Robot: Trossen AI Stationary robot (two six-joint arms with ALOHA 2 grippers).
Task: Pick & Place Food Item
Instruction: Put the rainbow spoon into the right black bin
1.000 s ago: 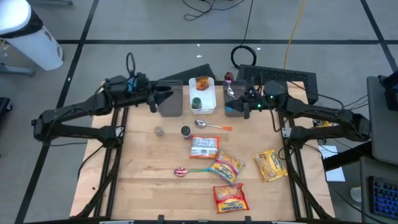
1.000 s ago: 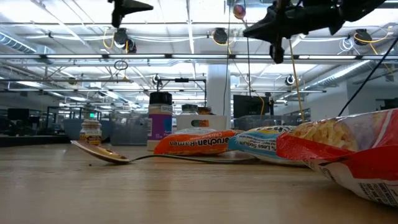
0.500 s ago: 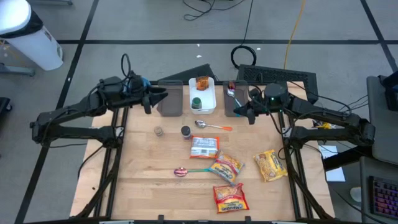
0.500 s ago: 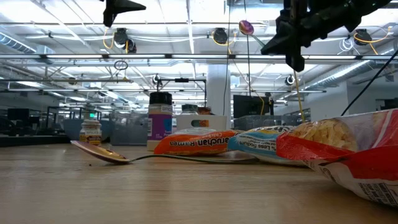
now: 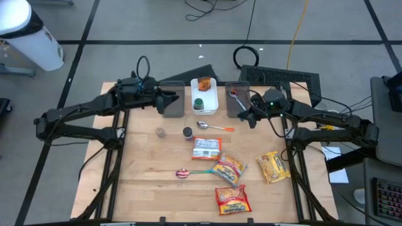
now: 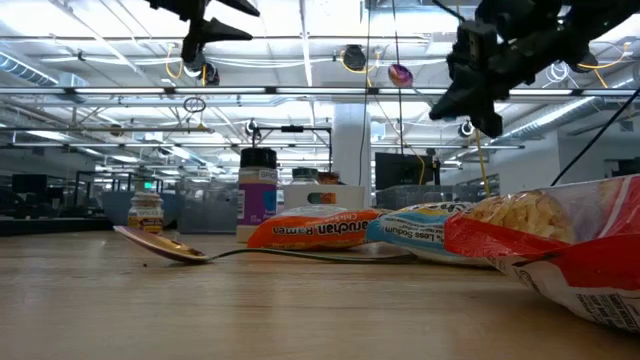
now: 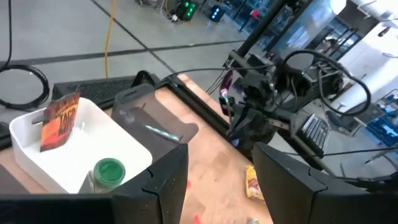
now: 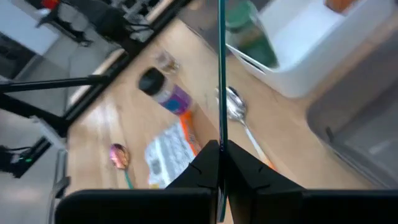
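**Both arms raised over the back row of bins**

While the dark left arm reaches in from the tabletop's left edge, elbow low and wrist level, its left gripper (image 5: 164,100) hovers with fingers parted and empty at the grey plastic bin (image 5: 173,100) near the back edge. Just beside that stands the white rectangular tray (image 5: 212,99), holding an orange snack packet (image 5: 204,83) and a green-lidded jar (image 5: 198,103). Right of the tray sits a second grey bin (image 5: 233,108). From the right edge, the right arm stretches toward it, forearm sloping down; the right gripper (image 5: 249,115) is pinched on a thin teal-handled spoon with a purple bowl (image 6: 400,74), held upright, bowl uppermost, above that bin. Ramen packets (image 5: 227,168) lie toward the front edge, with a metal spoon (image 5: 210,126) mid-table.
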